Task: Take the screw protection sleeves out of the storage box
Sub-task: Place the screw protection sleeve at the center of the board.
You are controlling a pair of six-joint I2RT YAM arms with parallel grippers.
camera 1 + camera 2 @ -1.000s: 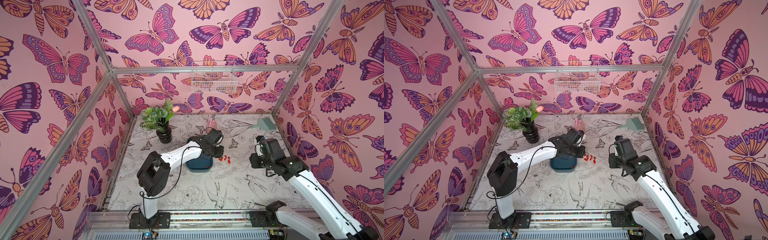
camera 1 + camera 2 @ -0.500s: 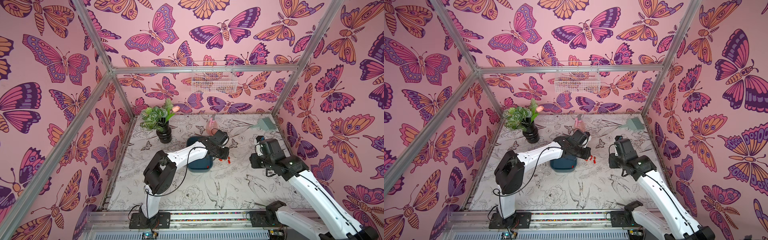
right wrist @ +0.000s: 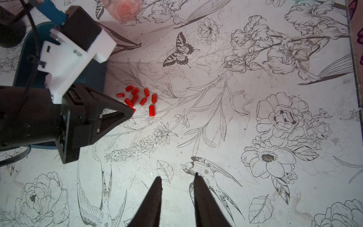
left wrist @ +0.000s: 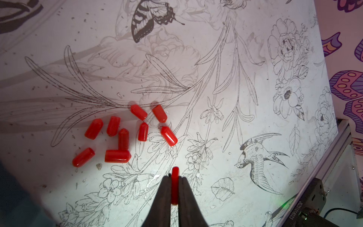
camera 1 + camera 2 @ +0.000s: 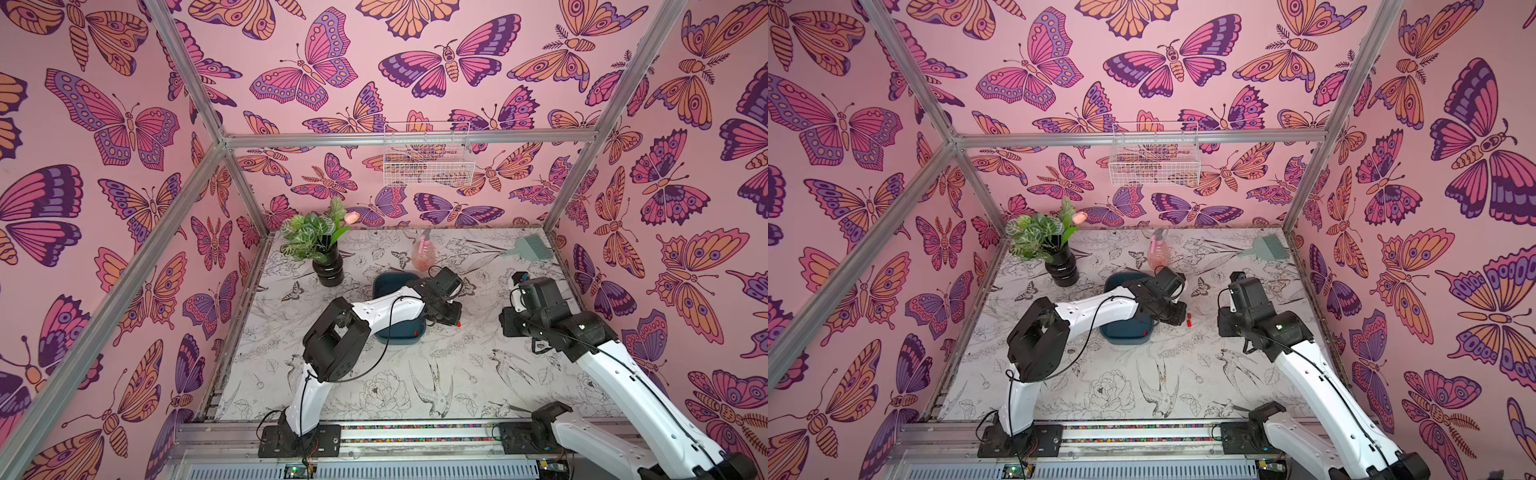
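In the left wrist view my left gripper (image 4: pixel 175 177) is shut on one red screw protection sleeve (image 4: pixel 174 184), held just above the printed mat. Several more sleeves (image 4: pixel 123 137) lie in a loose cluster on the mat beside it, also seen in the right wrist view as sleeves (image 3: pixel 137 98) next to the left gripper's tip (image 3: pixel 130 113). The dark teal storage box (image 5: pixel 399 334) sits mid-table, mostly under the left arm; one red sleeve (image 5: pixel 415 333) shows at its near right corner. My right gripper (image 3: pixel 177 175) is open and empty, right of the pile.
A plant in a black vase (image 5: pixel 328 270) stands at the back left. A pink spray bottle (image 5: pixel 423 255) is just behind the box. A grey-green brush (image 5: pixel 532 249) lies at the back right. A white wire basket (image 5: pixel 428 166) hangs on the back wall.
The left gripper has moved down and a little to the right, over the mat beside the sleeve pile, now covering most of it in the top views. The right arm has not moved.
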